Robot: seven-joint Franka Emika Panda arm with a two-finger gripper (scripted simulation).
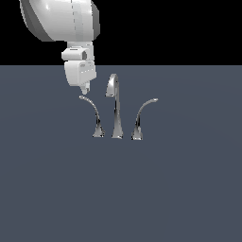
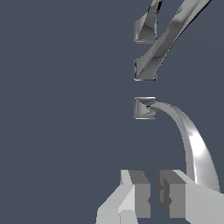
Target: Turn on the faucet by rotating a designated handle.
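The chrome faucet stands on the grey floor in the exterior view, with a tall hooked spout (image 1: 116,118) in the middle. The handle (image 1: 98,131) is the lever arching toward the exterior view's left. A mirror-image lever (image 1: 138,128) arches toward the right. My gripper (image 1: 85,90) hangs just above the handle's fine tip. In the wrist view my gripper (image 2: 154,193) is partly open, with a clear gap and nothing between the jaws. There the handle (image 2: 194,144) curves from its base past the outer side of one finger (image 2: 175,194), not between the jaws. The spout (image 2: 170,33) lies beyond it.
The faucet stands on a flat dark grey floor (image 1: 189,189). The other lever (image 2: 148,24) shows at the far end of the wrist view. The arm's white wrist housing (image 1: 61,19) looms above the gripper.
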